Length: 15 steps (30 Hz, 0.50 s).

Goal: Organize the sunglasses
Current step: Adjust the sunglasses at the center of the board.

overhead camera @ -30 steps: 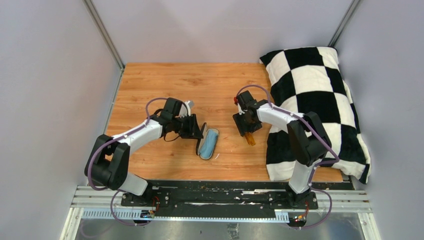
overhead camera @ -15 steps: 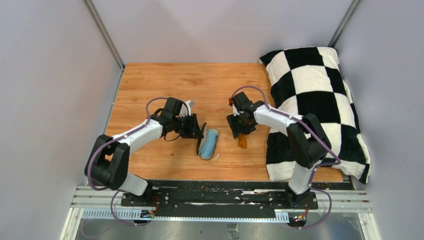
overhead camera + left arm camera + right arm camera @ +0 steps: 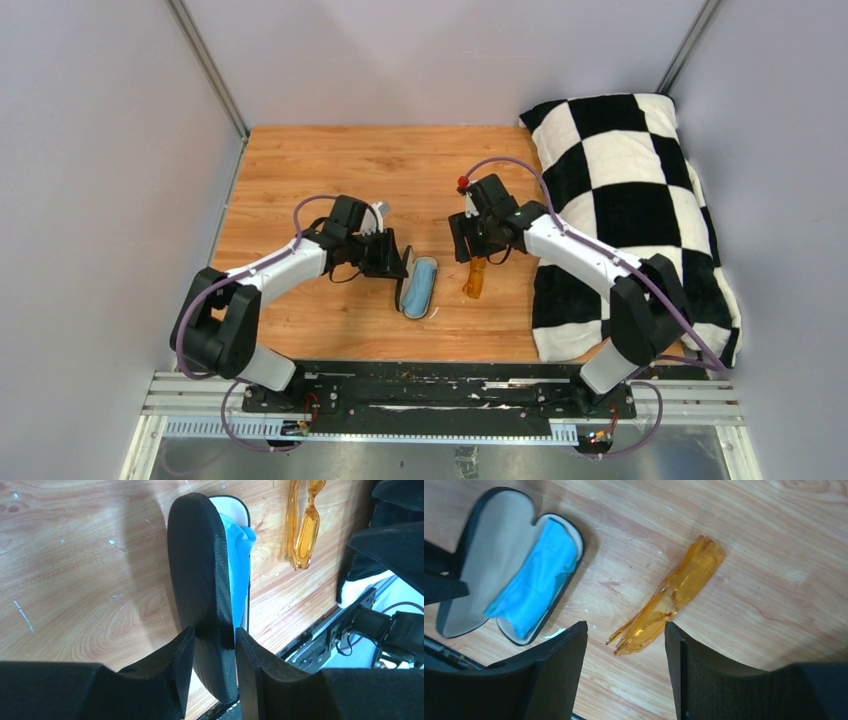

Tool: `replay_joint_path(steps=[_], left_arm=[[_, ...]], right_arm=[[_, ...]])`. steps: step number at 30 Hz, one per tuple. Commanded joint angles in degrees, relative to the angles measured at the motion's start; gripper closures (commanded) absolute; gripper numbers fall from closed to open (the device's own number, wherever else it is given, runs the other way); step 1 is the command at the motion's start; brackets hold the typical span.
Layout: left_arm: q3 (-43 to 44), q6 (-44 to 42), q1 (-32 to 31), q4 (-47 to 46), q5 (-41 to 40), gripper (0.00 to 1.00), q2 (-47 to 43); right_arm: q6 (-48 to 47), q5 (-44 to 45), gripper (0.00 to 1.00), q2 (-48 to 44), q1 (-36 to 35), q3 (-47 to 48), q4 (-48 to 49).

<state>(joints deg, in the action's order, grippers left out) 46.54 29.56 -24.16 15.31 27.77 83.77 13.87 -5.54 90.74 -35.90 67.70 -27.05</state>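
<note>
A black-and-white checkered pillow [image 3: 640,200] lies just right of the right gripper [image 3: 468,256], on a wood-grain tabletop [image 3: 330,160] boxed in by plain pale grey walls [image 3: 430,50] and metal corner posts [image 3: 205,65], evenly lit.

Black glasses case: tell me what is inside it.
A light-blue cloth lies in one half of the open case; the other half's grey lining is bare. Anything beneath the cloth is covered.

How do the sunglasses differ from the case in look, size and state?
The sunglasses are clear amber; the case is black with grey lining. The sunglasses are shorter and slimmer than the case. The sunglasses lie folded flat; the case is open, holds a blue cloth, and the left gripper pinches its lid. Both rest on the wooden table, side by side.
</note>
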Motion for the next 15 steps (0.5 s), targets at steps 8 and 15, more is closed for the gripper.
replay_joint_path(steps=[8,15], left_arm=[[1.3,0.1,-0.7,-0.2,0.1,0.61,1.0],[1.4,0.1,-0.9,-0.3,0.1,0.61,1.1]], right_arm=[[12.1,5.3,0.38,0.5,5.5,-7.0,-0.9],[11.9,5.5,0.4,0.4,5.4,-8.9,-0.7]])
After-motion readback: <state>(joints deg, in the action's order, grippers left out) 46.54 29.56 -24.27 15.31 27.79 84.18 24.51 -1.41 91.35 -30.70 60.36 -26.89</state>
